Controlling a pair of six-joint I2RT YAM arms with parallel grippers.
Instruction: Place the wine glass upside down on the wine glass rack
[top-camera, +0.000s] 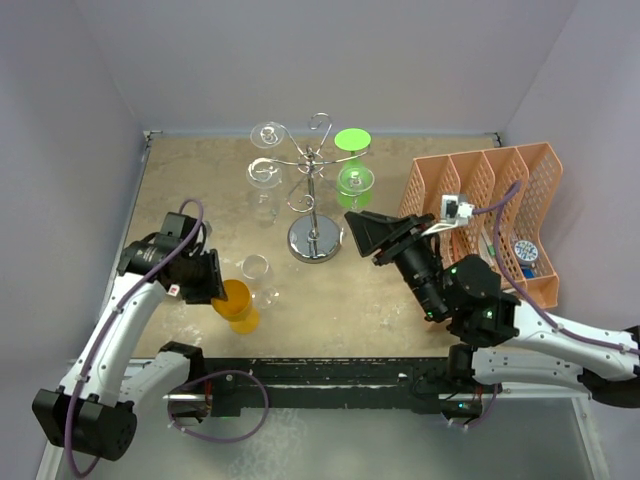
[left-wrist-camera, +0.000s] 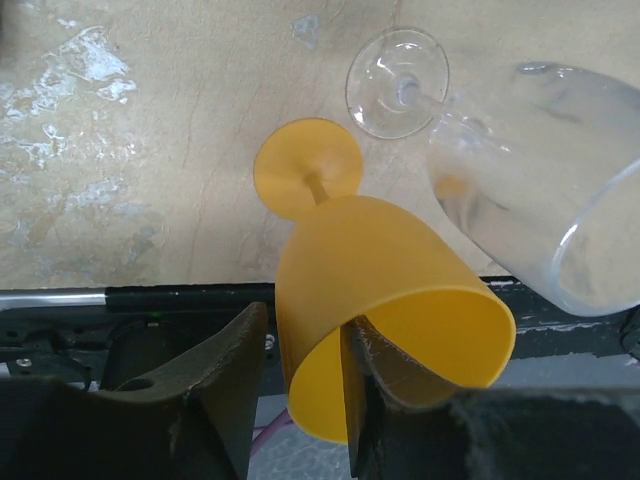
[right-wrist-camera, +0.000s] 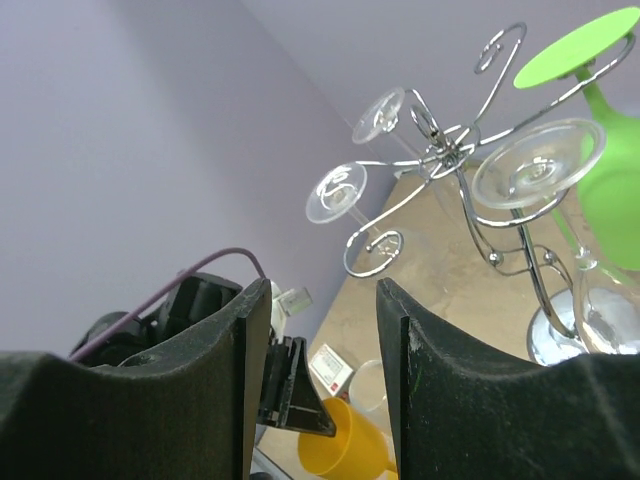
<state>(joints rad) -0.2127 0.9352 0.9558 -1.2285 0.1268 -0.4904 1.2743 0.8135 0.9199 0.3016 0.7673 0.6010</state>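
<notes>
As the left gripper lay low by the near edge of the table, its jaws stood a little apart around the rim of the orange wine glass: 1 finger was outside the wall and 1 finger was inside the bowl. A thin gap showed between the outer finger and the wall, so the jaws were not clamped on it. The orange wine glass stood upright on the table, with its mouth toward the gripper and its round foot down. Just beside it, a clear wine glass also stood upright.

The right gripper was raised above the table with wide jaws and nothing between them. In the top view it was just right of the round base of the wine glass rack. The rack stood upright in the middle of the table, well apart from the orange wine glass. 1 green glass and some clear glasses hung upside down on its arms. An orange lattice organiser stood at the right side of the table.
</notes>
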